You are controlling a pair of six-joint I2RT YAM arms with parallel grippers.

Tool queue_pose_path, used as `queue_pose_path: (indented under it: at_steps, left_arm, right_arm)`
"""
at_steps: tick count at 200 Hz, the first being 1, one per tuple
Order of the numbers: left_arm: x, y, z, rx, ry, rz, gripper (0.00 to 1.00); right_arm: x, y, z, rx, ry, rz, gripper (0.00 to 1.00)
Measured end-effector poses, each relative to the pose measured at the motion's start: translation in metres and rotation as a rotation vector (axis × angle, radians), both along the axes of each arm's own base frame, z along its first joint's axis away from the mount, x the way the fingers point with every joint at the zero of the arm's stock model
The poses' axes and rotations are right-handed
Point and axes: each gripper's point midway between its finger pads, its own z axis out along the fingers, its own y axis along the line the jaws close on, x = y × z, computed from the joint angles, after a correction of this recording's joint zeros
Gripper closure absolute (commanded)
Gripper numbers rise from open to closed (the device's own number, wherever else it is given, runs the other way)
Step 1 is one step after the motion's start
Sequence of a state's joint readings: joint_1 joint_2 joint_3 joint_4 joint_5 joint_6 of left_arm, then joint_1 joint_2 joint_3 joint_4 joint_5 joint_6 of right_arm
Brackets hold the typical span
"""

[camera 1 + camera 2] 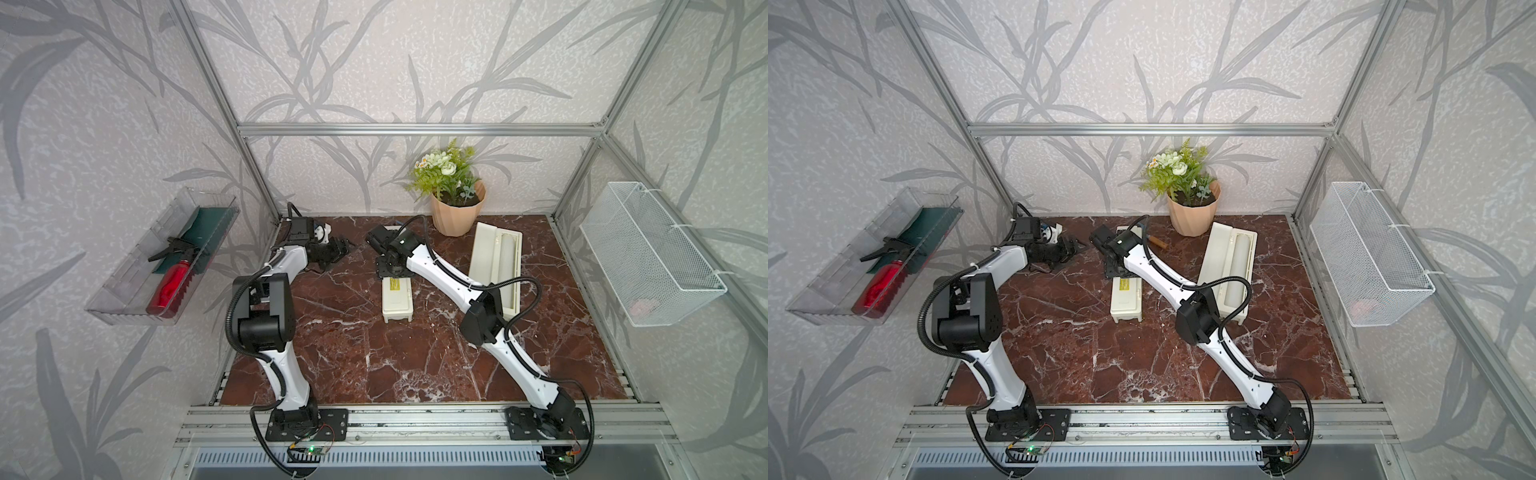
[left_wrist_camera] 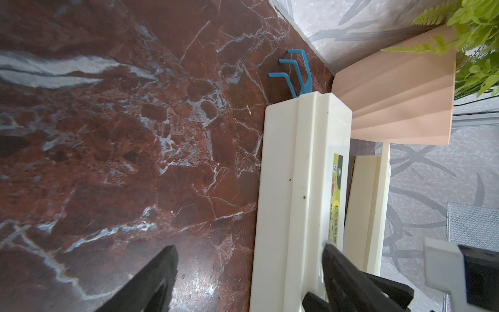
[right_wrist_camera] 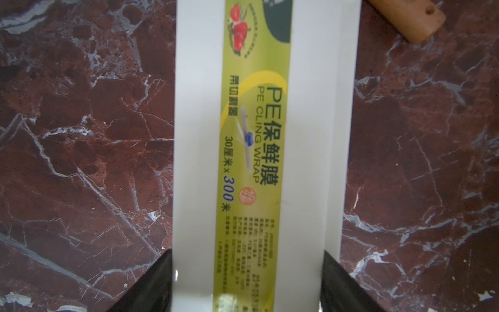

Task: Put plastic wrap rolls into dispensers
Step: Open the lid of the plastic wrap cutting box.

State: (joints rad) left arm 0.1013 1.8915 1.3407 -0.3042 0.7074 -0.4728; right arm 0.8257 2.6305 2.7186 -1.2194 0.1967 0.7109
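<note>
The right claw (image 3: 247,254) is straddling the closed dispenser (image 3: 199,135) on the surface (image 3: 81,135) across its width, long axis running straight ahead; gripping or not, I cannot tell. The left claw (image 2: 249,247) is gaping empty beside it

Two long cream-white plastic dispenser boxes: one closed dispenser (image 1: 397,301) with a yellow-green label and one open dispenser (image 1: 484,249). One translucent-white plastic wrap roll (image 1: 509,257) shows, inside the open one. One peach ribbed flowerpot (image 1: 455,218), one white wire mesh basket (image 1: 648,249), one clear plastic tray (image 1: 122,286), one red spray bottle (image 1: 170,286), one wooden handle (image 1: 1158,243).
</note>
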Motion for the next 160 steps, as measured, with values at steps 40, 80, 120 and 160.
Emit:
queue_pose_path:
  at_steps: [40, 80, 120, 160]
  left_arm:
    - [-0.006, -0.006, -0.003, -0.031, 0.017, -0.017, 0.57]
    - [-0.004, -0.025, 0.006, -0.086, -0.014, -0.063, 0.97]
    - [0.002, -0.075, 0.005, -0.107, -0.016, -0.175, 1.0]
    - [0.012, -0.108, 0.001, -0.099, -0.015, -0.243, 1.0]
  right_arm:
    - [-0.003, 0.003, 0.002, 0.039, 0.027, 0.016, 0.42]
    - [-0.004, 0.003, 0.007, 0.105, 0.051, 0.039, 0.43]
    - [-0.007, 0.001, 0.01, 0.158, 0.062, 0.074, 0.43]
    - [-0.01, -0.007, 0.013, 0.205, 0.067, 0.093, 0.43]
